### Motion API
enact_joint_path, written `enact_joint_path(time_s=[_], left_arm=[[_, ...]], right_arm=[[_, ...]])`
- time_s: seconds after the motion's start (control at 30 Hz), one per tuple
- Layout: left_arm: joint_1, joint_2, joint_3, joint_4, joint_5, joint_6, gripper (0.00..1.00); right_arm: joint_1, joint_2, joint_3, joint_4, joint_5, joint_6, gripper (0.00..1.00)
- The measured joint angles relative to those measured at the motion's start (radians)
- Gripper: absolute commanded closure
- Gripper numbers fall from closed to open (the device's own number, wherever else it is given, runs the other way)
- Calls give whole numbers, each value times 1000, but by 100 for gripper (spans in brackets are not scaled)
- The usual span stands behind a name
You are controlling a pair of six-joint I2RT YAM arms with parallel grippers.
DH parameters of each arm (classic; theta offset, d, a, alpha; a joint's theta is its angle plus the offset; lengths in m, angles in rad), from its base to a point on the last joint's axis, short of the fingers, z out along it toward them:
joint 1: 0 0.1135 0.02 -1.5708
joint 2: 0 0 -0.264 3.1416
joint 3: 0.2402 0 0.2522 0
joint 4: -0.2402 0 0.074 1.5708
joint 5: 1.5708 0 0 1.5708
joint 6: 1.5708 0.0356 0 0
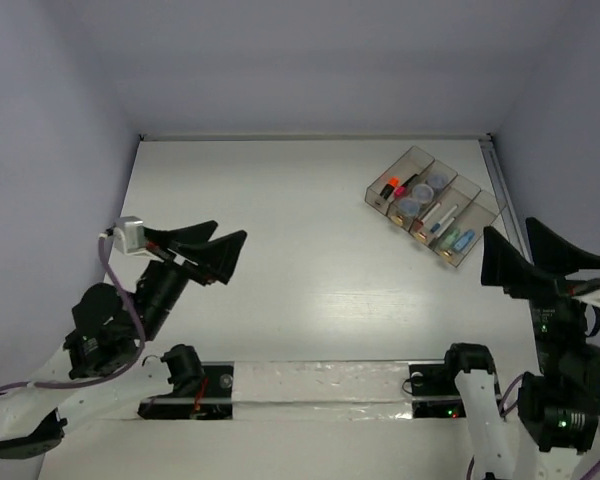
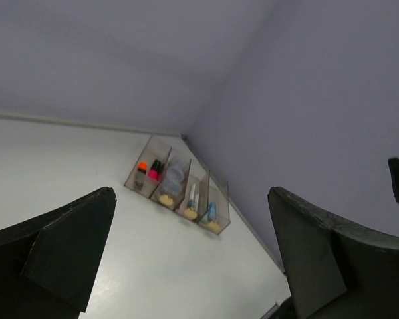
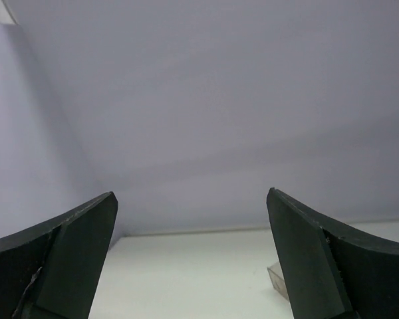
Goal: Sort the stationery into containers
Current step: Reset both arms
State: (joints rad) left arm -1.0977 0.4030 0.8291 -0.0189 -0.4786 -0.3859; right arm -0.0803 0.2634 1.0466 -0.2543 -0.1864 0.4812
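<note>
The containers are four joined smoky translucent bins (image 1: pixel 417 151) at the table's far right. The first bin holds an orange highlighter (image 1: pixel 389 185) and a pink-black one (image 1: pixel 401 188). The second holds three round grey-blue pots (image 1: pixel 437 181). The third holds thin white pens (image 1: pixel 439 215). The fourth holds a light-blue marker (image 1: pixel 464 240) and a pale-green tube (image 1: pixel 449 241). My left gripper (image 1: pixel 228 236) is open and empty, raised over the left middle of the table. My right gripper (image 1: pixel 510 228) is open and empty, near the bins' near end. The left wrist view shows the bins (image 2: pixel 220 197) far ahead, beyond my left gripper (image 2: pixel 191 193).
White table (image 1: pixel 310 260) inside pale lavender walls. A metal rail (image 1: pixel 506 195) runs along the right edge beside the bins. A taped strip (image 1: pixel 320 385) joins the arm bases at the near edge. The right wrist view shows my right gripper (image 3: pixel 190 195), the back wall and one bin corner (image 3: pixel 276 279).
</note>
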Motion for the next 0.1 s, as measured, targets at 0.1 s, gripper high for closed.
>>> enact_joint_path(time_s=[0.1], left_arm=[[0,-46,17,3,-35,26,1]], right_arm=[[0,-55,-19,16,-9,0,0]])
